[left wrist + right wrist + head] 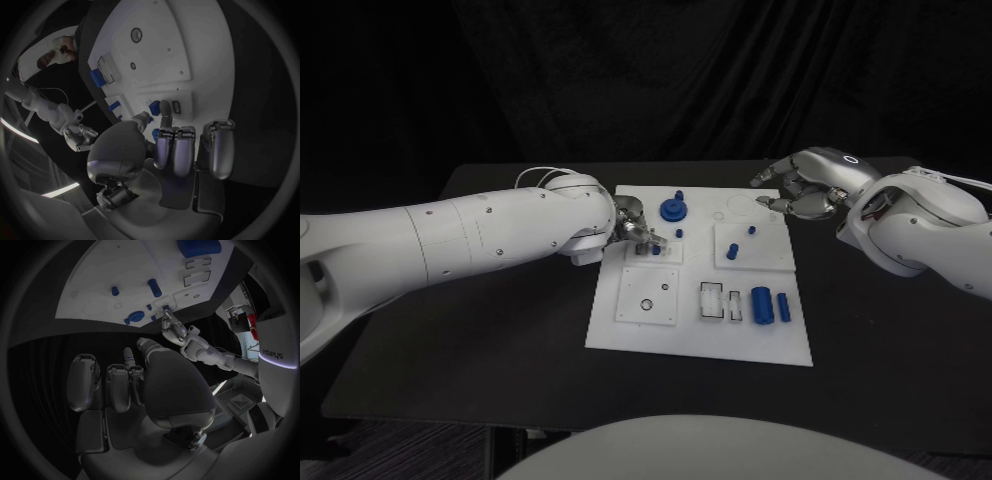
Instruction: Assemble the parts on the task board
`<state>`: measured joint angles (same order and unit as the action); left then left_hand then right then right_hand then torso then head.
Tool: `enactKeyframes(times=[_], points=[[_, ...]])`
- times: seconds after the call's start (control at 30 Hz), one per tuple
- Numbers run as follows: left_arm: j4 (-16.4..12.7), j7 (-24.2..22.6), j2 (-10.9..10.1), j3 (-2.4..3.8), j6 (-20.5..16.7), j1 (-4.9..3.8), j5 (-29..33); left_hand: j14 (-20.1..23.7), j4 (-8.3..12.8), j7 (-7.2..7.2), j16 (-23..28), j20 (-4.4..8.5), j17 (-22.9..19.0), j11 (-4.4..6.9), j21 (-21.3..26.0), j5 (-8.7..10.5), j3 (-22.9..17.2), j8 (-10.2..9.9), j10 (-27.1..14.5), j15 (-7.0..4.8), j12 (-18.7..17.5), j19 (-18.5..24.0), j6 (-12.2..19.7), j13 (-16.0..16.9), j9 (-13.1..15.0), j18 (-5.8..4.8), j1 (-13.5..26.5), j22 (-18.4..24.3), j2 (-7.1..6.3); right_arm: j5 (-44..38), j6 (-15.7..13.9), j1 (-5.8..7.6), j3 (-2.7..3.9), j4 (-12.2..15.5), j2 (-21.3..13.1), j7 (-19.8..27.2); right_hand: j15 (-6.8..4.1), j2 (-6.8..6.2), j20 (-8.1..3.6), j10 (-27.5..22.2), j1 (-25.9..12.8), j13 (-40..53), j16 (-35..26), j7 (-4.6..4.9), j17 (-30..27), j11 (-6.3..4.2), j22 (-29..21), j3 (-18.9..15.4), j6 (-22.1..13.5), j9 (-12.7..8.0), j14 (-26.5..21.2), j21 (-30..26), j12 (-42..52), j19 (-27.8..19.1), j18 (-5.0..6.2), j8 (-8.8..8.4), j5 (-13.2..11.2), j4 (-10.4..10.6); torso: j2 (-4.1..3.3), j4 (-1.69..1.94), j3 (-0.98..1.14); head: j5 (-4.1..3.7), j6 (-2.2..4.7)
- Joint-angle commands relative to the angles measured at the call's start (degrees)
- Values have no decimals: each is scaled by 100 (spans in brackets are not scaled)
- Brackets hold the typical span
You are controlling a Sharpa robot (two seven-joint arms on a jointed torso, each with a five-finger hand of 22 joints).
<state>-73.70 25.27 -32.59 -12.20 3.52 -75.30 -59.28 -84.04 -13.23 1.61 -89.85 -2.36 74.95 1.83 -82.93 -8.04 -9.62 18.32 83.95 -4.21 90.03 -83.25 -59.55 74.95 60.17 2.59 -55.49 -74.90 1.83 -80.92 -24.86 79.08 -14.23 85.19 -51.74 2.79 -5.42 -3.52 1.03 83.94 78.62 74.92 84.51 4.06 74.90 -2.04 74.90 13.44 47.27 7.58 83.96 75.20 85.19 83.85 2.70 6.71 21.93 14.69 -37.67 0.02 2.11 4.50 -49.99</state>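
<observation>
1. While the task board (700, 335) lies flat in the middle of the bench (473, 350), parts sit in both its far and near halves: a blue gear-like piece (674, 209) near the far edge, a small blue peg (751, 230) on the right-hand raised plate, and a large blue cylinder (762, 305) lying beside a slimmer blue one (783, 307) near the right edge.
2. Empty slots (713, 297) sit just left of those cylinders, likely their seats; judged so from shape alone.
3. Left hand (635, 234) reaches over the board's far-left area, fingertips (165, 110) down at a small blue part (154, 106) beside a rectangular recess. Contact looks close, but whether the part is pinched or only touched I cannot tell.
4. Its other fingers are curled back against the palm, probably to keep clear of neighbouring pieces.
5. Right hand (805, 185) hangs above the board's far-right corner, fingers loosely curled and apart, nothing in them; it looks parked out of the left arm's way.
6. Judgement: an early step; several parts are still loose.
</observation>
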Motion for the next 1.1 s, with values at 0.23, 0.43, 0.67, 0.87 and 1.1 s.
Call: enactKeyframes(times=[0.23,0.43,0.67,0.87,1.1], points=[[-202,-328,-282,5,-608,-328,-17,-596,-38,-42,-15,70,1505,66,-50,-334,182,304,605,-69,-3,-53,133,1505,483,-26,-263,-873,7,-8,1,-14,5,13,-51,-154,42,50,42,137,21,698,-18,-5,599,48,1074,24,30,-5,414,-25,-34,-3,57,-6,13,4,4,12,1,-39,-1],[2,-423,-304,5,-607,-486,-17,-596,24,-53,-15,81,1505,77,-53,-538,188,362,605,-78,-3,-65,214,1505,628,-30,-494,-893,39,-8,9,-15,5,-26,-30,-154,42,50,42,137,21,698,-18,-5,599,48,1074,24,30,-5,414,-25,-34,-3,57,-6,13,4,2,0,7,6,-1],[268,-404,-253,4,-390,-531,-17,-596,93,-68,-15,88,1505,88,-57,-771,187,407,605,-87,-3,-75,251,1505,732,-32,-659,-910,18,-8,30,-34,5,-52,-22,-144,43,50,43,135,17,694,-19,-4,598,49,1072,26,36,-9,414,-33,-37,-6,58,-8,12,3,1,0,8,2,-1],[566,-398,-114,3,-238,-500,-17,-596,109,-69,-15,90,1505,90,-57,-774,186,426,605,-88,-3,-75,252,1505,764,-33,-690,-913,14,-8,23,-48,5,-53,-25,-134,43,50,43,129,18,684,-19,-4,598,49,1072,27,36,-11,414,-35,-44,-7,59,-9,12,2,-7,-3,2,12,-1],[788,-405,6,3,-113,-434,-17,-596,68,-58,-15,88,1505,82,-39,-611,235,464,605,-83,-3,-61,284,1505,855,-29,-675,-909,19,-8,27,-56,5,-23,-48,-138,43,50,43,128,20,683,-19,-4,598,49,1071,29,37,-12,414,-38,-45,-8,59,-10,12,-1,-2,-1,-5,5,-1]])
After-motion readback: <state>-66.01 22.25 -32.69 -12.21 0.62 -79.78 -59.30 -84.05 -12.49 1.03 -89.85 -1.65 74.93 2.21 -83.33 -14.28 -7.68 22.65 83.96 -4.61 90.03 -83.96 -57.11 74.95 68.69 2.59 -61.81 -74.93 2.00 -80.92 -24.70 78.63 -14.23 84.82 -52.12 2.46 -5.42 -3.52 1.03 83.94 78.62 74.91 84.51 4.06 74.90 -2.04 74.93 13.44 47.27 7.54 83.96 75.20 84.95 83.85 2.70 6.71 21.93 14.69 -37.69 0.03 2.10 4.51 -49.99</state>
